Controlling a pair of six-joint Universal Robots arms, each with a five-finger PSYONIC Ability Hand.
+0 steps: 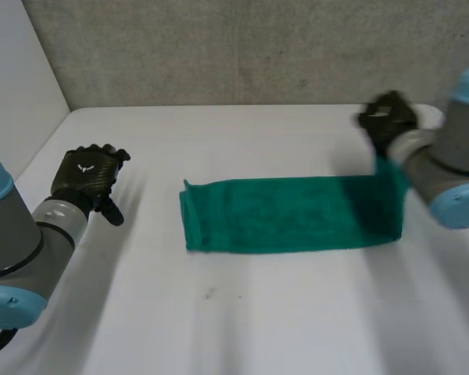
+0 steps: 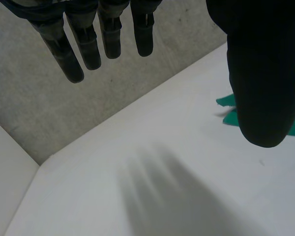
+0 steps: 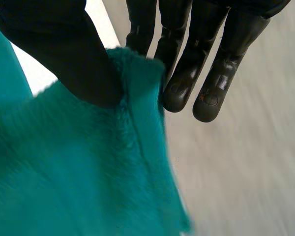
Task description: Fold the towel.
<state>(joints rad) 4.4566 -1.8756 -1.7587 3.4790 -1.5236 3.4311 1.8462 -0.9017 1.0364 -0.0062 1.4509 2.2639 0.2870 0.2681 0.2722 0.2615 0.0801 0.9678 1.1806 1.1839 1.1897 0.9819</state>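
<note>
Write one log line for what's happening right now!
towel: long strip on table | right hand: pinching its lifted end | left hand: open, apart

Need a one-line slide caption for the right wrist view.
Right hand pinching an edge of the green towel between thumb and fingers.

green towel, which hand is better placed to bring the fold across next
Right. The right hand pinches the green fluffy towel at one end between thumb and fingers, with that end lifted off the white table. The left hand hangs open, apart from the towel's other end.
</note>
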